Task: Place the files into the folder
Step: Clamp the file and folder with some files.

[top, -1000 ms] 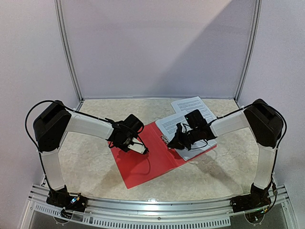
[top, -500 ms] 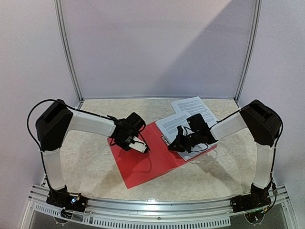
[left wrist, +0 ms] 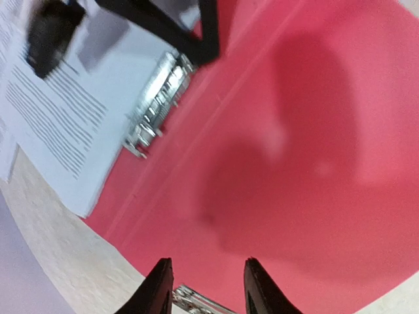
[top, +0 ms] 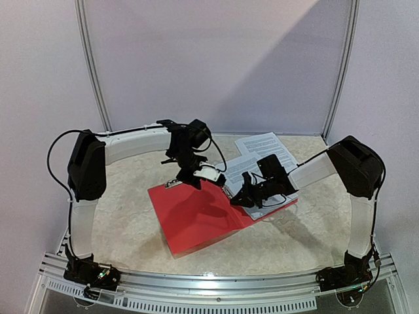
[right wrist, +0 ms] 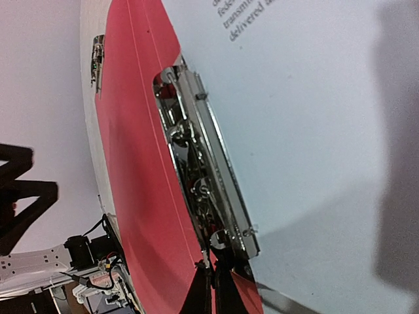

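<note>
Item: folder (top: 196,219), red, lying open on the table (top: 124,216), spine running toward the far left.
Contents: we count the files (top: 239,167) as printed sheets on the right half, their edge beside the silver clip (right wrist: 209,176). One loose sheet (top: 265,144) lies on the table just beyond them.
Right hand (top: 237,196): fingers together, tips at the near end of the clip, low over the spine. Folder and files lie directly under it.
Left hand (left wrist: 208,268): fingers apart, above the far edge of the left cover (left wrist: 294,150). We see a small silver fitting on that edge between the fingertips; whether they touch the cover we cannot tell.
Changes against the earlier record: the left arm has swung up and back, taking its hand from the middle of the left cover to the far edge. The cover's far-left corner now sits farther back in the top view. The right hand has barely shifted at the clip.
</note>
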You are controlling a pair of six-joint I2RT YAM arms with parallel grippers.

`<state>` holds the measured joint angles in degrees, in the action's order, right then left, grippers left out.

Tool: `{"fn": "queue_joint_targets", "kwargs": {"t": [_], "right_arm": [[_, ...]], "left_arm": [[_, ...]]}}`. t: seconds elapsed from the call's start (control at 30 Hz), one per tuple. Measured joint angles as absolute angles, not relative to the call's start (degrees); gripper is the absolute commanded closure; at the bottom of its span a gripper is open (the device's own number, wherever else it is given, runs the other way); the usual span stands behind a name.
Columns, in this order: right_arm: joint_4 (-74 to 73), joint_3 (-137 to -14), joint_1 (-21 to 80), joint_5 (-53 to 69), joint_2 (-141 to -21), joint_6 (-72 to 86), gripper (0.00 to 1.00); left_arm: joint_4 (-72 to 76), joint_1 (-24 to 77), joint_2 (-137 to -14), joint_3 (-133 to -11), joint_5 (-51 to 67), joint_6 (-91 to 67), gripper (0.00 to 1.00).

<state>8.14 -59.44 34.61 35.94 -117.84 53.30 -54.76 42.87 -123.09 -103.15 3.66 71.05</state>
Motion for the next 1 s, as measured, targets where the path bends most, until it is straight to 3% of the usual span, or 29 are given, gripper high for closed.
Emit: {"fn": "queue_joint_targets", "kwargs": {"t": [0.33,0.8,1.0], "right_arm": [[8.3,-59.5,34.2,37.0,-118.2,53.1,0.99],[9.8,-58.9,34.0,38.1,-118.5,53.1,0.99],[10.1,-58.9,34.0,38.1,-118.5,53.1,0.99]], "left_arm": [[-47.1,43.1,-129.6,-106.0,21.6,82.7,0.67],[-39.7,45.4,-135.3,-108.6,24.2,84.0,0.77],[-43.0,45.4,-140.7,-117.6,22.7,82.5,0.81]]}}
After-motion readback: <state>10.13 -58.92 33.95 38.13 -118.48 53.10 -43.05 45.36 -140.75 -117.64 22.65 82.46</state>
